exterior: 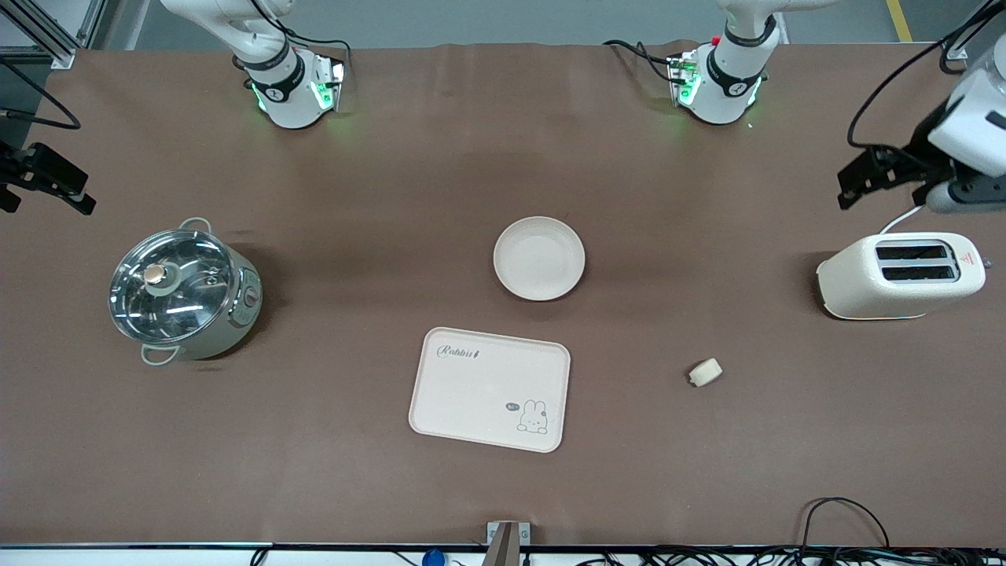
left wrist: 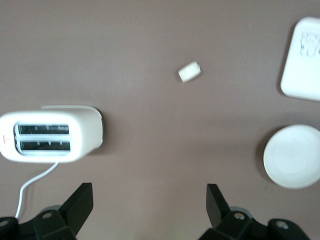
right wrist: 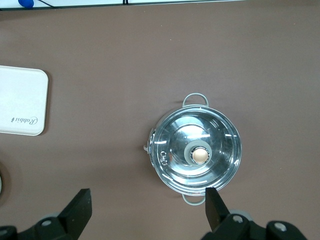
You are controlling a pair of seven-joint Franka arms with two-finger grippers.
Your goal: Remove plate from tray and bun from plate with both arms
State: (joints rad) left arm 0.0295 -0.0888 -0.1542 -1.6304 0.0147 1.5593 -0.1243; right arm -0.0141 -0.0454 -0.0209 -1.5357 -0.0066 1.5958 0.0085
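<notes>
Plate (exterior: pixel 539 259) apart from tray (exterior: pixel 490 389); bun (exterior: pixel 706 372) isolated.

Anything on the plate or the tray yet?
No. The plate is bare, and the tray carries only its printed rabbit. The bun lies on the table, toward the left arm's end. What's under either is hidden.

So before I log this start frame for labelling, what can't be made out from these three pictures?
- Right pincer: in the front view it is cut off by the edge; only its finger tips show in the right wrist view.
- Plate: in the right wrist view, cut to a sliver at the edge.
- Tray: cropped by the edge in both wrist views.
- Pot: contents hidden under its reflective lid.
- Bun: too small for surface detail.
</notes>
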